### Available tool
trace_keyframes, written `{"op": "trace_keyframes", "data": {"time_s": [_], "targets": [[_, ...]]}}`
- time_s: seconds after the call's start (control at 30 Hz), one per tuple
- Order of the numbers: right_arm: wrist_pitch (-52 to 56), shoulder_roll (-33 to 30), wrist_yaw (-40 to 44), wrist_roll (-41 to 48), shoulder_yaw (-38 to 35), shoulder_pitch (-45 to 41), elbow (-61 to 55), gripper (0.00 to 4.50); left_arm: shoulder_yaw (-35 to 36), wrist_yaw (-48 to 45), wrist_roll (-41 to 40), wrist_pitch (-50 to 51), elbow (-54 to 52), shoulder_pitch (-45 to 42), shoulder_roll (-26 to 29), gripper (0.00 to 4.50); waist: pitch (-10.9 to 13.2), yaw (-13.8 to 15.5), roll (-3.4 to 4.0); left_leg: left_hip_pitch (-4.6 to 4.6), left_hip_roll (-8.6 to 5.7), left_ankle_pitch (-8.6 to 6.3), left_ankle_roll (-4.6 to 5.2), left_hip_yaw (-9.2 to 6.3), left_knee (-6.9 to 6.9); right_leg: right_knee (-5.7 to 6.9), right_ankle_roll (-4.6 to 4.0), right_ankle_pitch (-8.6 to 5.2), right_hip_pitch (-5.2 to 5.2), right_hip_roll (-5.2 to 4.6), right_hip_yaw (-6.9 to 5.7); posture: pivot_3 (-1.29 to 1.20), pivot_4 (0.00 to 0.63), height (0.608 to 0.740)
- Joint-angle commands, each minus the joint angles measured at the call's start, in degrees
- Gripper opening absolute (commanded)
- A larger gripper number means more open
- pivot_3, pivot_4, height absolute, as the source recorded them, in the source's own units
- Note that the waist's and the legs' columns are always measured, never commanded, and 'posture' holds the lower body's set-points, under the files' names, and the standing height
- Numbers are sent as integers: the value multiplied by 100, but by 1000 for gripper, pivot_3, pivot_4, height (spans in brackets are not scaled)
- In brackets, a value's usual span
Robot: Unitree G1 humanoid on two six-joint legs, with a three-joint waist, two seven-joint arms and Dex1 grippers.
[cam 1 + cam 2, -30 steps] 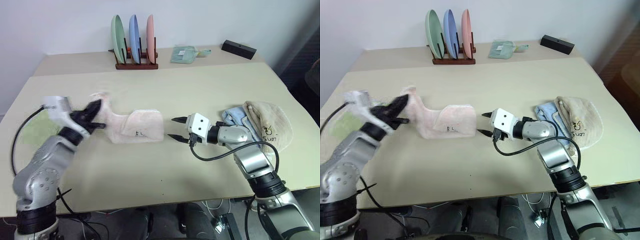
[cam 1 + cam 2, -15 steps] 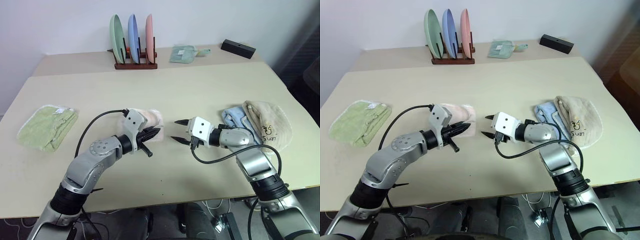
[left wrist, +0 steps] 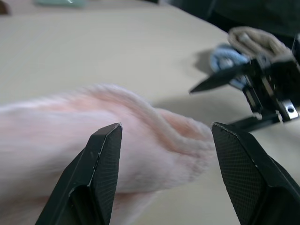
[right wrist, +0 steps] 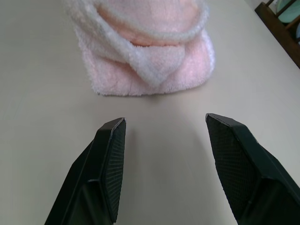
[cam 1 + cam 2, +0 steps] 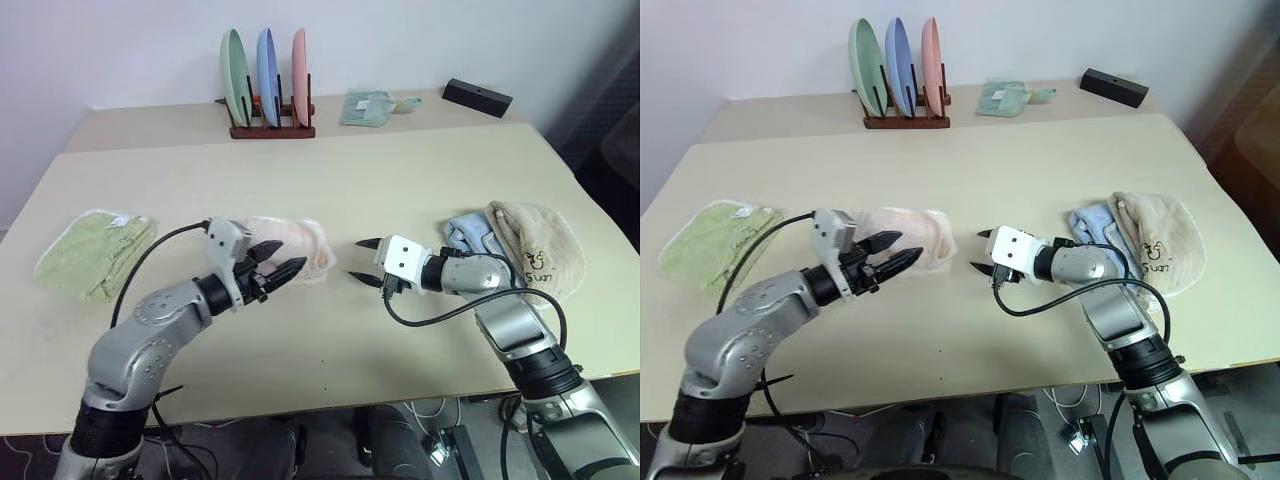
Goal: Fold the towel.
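The pale pink towel (image 5: pixel 300 245) lies doubled over in a thick bundle at the table's middle, its whitish trim showing at the end that faces my right gripper (image 4: pixel 145 56). My left gripper (image 5: pixel 283 258) is open just over the towel's near left side, with the pink terry (image 3: pixel 70 131) below and beyond its fingers and nothing held. A short gap to the towel's right, my right gripper (image 5: pixel 355 259) is open and points at the towel, bare table between its fingers.
A light green cloth (image 5: pixel 95 250) lies at the table's left edge. A blue cloth (image 5: pixel 465 235) and a beige towel (image 5: pixel 535 245) lie by my right forearm. A rack of three plates (image 5: pixel 268 80), a pale green item (image 5: pixel 365 105) and a black box (image 5: pixel 478 97) stand at the back.
My left gripper, shut on the towel's left end, carried it right over the rest, then opened and drew back left. The towel now lies doubled. My right gripper kept still.
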Motion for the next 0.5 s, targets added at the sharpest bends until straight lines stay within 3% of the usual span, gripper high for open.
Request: {"op": "trace_keyframes", "data": {"time_s": [0.03,0.13,0.17,0.2,0.33,0.5], "targets": [[131,99,-15,280,-241,-243,-108,1824,799,158,-184,-147,-199,116,109,2285,0,-1,0,0,0,0,0,0,0,0,0,0,0,0,0,0,150,727],[324,258,-155,497,-398,-419,-69,345,1121,271,-50,-231,-50,169,178,815,0,-1,0,0,2,0,-1,-1,0,1,0,0,-1,0,0,0,150,727],[490,390,-171,702,-484,-507,-116,0,1131,321,105,-295,32,162,212,273,0,-2,0,0,2,0,0,-1,0,0,0,0,-1,1,0,0,150,727],[613,484,-176,844,-545,-566,-156,0,1129,355,217,-347,88,157,234,72,0,-1,0,1,1,0,0,-1,0,0,0,0,0,2,0,0,150,727],[1294,1089,-256,1374,-521,-917,-326,0,678,377,624,-468,282,-63,200,72,0,-1,0,0,1,0,0,-2,0,0,-1,0,-1,6,0,0,150,727],[1543,1811,-432,1227,-69,-1329,357,0,41,83,1098,-713,885,-350,123,72,-1,-19,1,0,0,0,0,-2,0,3,-2,1,-3,6,-1,0,150,727]]}}
